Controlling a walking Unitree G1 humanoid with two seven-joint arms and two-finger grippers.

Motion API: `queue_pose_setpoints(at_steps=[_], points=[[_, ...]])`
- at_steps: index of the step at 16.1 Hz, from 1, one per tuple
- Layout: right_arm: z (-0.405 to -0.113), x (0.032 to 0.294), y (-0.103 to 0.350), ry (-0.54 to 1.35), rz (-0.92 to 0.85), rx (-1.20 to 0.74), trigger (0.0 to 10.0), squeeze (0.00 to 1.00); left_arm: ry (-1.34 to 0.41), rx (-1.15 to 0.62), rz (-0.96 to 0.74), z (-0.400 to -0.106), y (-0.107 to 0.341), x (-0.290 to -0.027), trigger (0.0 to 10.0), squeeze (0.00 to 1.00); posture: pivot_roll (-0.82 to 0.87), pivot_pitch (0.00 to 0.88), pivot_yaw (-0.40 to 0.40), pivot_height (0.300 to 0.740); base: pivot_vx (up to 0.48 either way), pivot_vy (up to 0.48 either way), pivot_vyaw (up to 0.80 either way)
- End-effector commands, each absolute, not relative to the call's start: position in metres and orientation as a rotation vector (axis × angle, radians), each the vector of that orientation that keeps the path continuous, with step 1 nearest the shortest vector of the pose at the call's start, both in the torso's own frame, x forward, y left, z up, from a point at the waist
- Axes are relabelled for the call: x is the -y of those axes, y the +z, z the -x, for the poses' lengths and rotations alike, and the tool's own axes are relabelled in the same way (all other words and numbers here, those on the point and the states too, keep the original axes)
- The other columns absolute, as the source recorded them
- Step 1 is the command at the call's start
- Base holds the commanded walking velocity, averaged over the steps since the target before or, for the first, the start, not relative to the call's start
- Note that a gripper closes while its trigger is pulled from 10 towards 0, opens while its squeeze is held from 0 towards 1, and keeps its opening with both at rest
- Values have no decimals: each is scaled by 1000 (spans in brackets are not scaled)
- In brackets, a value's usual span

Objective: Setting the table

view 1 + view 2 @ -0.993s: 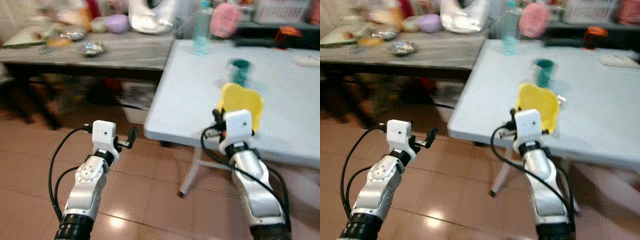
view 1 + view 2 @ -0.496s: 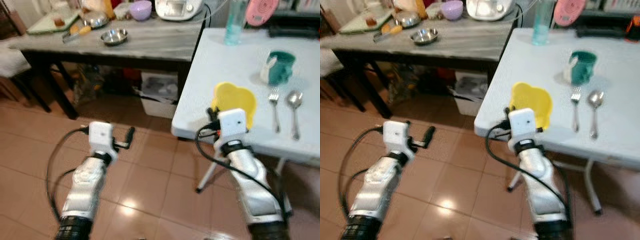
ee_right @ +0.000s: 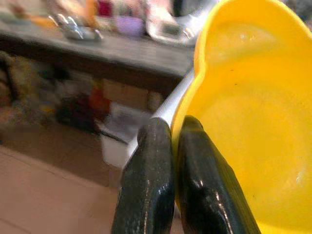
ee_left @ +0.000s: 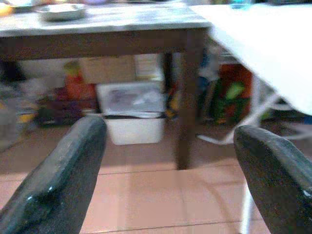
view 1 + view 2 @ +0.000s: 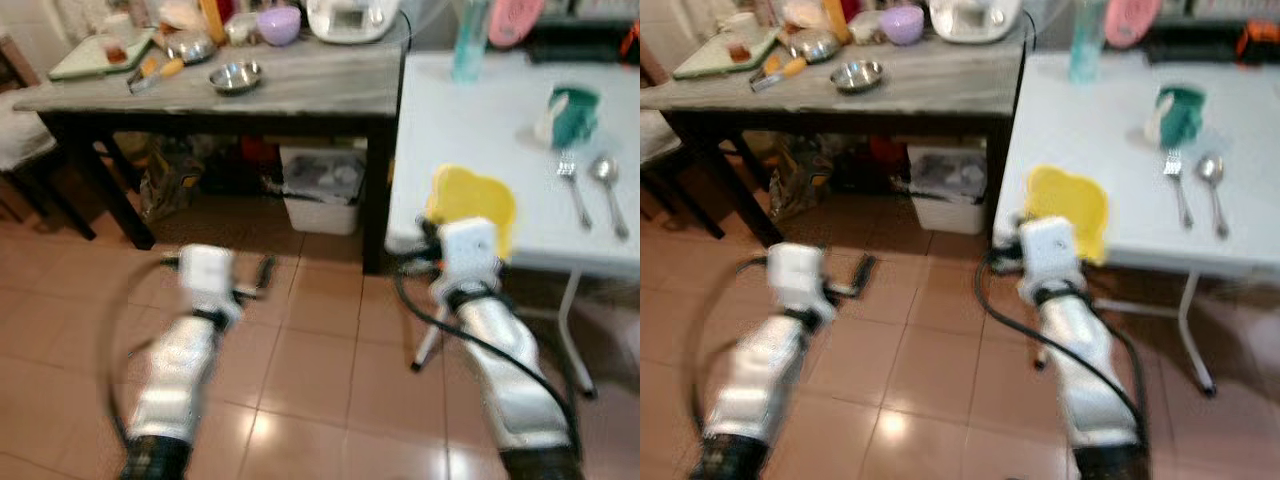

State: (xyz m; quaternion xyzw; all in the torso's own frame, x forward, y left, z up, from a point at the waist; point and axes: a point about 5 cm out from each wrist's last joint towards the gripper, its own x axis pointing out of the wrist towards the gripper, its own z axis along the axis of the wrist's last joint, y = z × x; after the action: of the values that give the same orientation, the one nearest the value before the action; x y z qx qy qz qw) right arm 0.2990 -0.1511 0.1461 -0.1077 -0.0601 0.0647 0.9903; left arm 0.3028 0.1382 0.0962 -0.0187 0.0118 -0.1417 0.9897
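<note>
Plate (image 5: 472, 205), yellow, is pinched at its rim by the right gripper (image 3: 168, 141), both black fingers (image 3: 151, 185) clamped tight on the edge; it hangs over the near edge of the white table (image 5: 480, 130); further back on that table lie a fork (image 5: 573, 190) and spoon (image 5: 608, 185) side by side, with a green mug (image 5: 572, 103) behind them; left gripper (image 4: 170, 161) hovers above the tiled floor (image 5: 320, 370), fingers spread wide and holding nothing; ahead of it stands a dark table (image 5: 220, 95) carrying a steel bowl (image 5: 237, 76).
</note>
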Motion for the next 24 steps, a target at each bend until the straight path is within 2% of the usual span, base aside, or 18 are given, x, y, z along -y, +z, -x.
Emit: queue_pose_setpoints(at_steps=[1,5,10,17,19,24], points=[[-299,146,154,137,202,156,10000,0,-260,-5,10,-304,101,-146,10000,0,-46,77,83,740,0,442,-625],[-300,147,154,135,203,158,10000,0,-268,5,19,-306,103,-141,10000,0,-48,77,83,740,0,439,-533],[-300,148,154,134,207,159,10000,0,-265,5,26,-305,103,-140,10000,0,-47,77,83,740,0,430,0],[-299,146,155,151,236,172,10000,0,-308,33,35,-303,106,-137,10000,0,-46,75,82,740,0,0,0],[-299,145,155,152,240,174,10000,0,-315,33,39,-303,106,-137,10000,0,-46,75,82,740,0,0,606],[-299,145,154,155,241,173,10000,0,-326,32,49,-302,106,-136,10000,0,-46,72,81,740,330,0,368]])
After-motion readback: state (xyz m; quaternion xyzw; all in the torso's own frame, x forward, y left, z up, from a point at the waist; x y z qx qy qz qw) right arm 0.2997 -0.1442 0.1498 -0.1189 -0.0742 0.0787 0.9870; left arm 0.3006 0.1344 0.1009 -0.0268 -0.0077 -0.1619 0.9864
